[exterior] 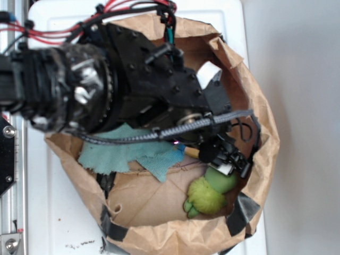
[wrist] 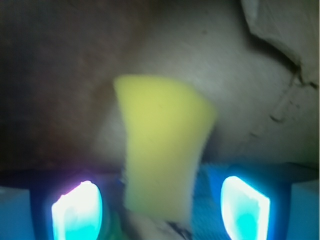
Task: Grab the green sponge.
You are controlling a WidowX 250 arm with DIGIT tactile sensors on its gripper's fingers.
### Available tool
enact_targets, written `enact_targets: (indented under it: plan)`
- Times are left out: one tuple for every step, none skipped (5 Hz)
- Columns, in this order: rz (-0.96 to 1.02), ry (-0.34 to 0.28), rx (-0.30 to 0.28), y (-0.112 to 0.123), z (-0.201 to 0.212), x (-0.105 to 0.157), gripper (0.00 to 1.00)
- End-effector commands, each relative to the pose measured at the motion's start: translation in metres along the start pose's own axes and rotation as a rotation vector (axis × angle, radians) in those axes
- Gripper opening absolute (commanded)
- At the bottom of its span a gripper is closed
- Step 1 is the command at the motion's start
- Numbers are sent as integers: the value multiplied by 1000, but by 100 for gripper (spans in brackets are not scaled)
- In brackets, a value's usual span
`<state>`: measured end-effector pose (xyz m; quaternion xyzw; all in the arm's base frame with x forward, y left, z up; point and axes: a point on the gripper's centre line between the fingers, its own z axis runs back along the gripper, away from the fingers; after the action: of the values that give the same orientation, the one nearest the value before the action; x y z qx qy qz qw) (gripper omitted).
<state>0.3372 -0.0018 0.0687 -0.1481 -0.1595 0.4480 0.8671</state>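
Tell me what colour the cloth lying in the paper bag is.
The cloth is teal, a muted blue-green. It shows best in the exterior view, under the arm.

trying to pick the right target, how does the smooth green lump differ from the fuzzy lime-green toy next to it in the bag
The smooth matte mid-green foam lump has an even, rounded surface; the fuzzy lime-green toy looks shaggy and has little feet. The lump is a darker green and the toy a yellower lime. The lump is partly hidden under the robot's hand, while the toy lies fully in view. Both sit side by side inside the brown paper bag.
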Motion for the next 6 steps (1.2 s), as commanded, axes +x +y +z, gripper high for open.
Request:
enact_targets:
  plan:
    - [-5,-63,-48,-10,1,16,100]
    - [-1,-66,-41,-12,-1,18,100]
    - [-4,-75,-38,-13,-4,19,100]
    - [7,-105,-48,-15,-8,23,0]
    - [-2,-108,-52,-13,-5,19,0]
    - [-12,-120,-53,-10,-3,15,0]
